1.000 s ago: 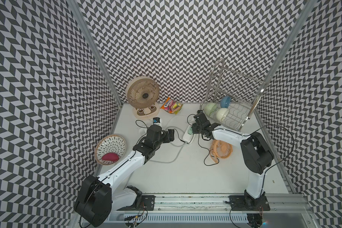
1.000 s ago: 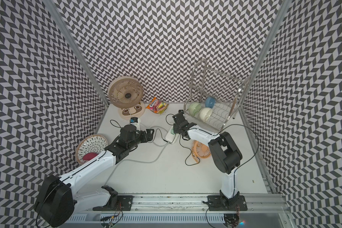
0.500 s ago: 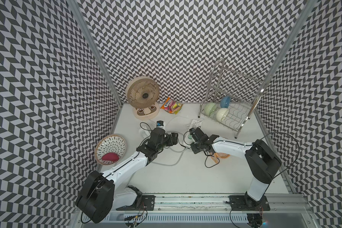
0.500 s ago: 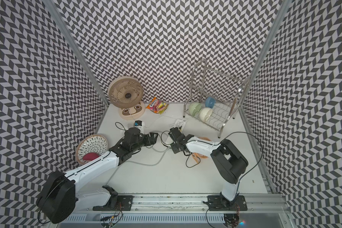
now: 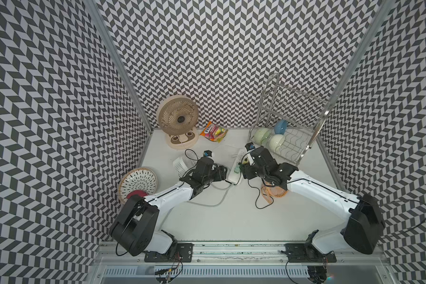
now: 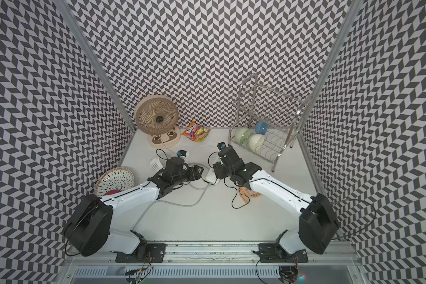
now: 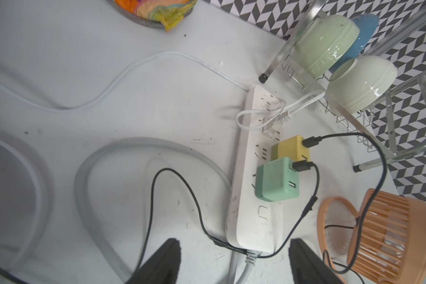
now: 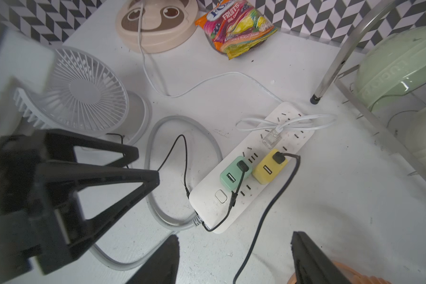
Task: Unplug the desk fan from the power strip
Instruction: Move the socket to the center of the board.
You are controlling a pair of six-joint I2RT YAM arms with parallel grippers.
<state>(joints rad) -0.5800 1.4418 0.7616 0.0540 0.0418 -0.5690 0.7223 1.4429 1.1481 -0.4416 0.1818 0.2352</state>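
Overhead, in both top views, the power strip (image 5: 233,173) (image 6: 210,176) lies between the left gripper (image 5: 223,172) and the right gripper (image 5: 243,170).

Left wrist view: the fingers (image 7: 164,261) are spread wide and empty, and the strip's cord end appears between the fingertips.

Right wrist view: the fingers (image 8: 310,260) are spread wide and empty, with the strip just ahead.

Three fans: beige fan (image 5: 178,119), white fan (image 8: 84,91), orange fan (image 7: 389,236). One power strip (image 7: 246,221), two adapters (image 7: 276,180), three bowls (image 7: 362,83), one snack bag (image 8: 236,27), one basket (image 5: 137,182).

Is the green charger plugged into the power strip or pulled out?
Plugged in: the green charger stands flush on the power strip, next to the yellow charger.
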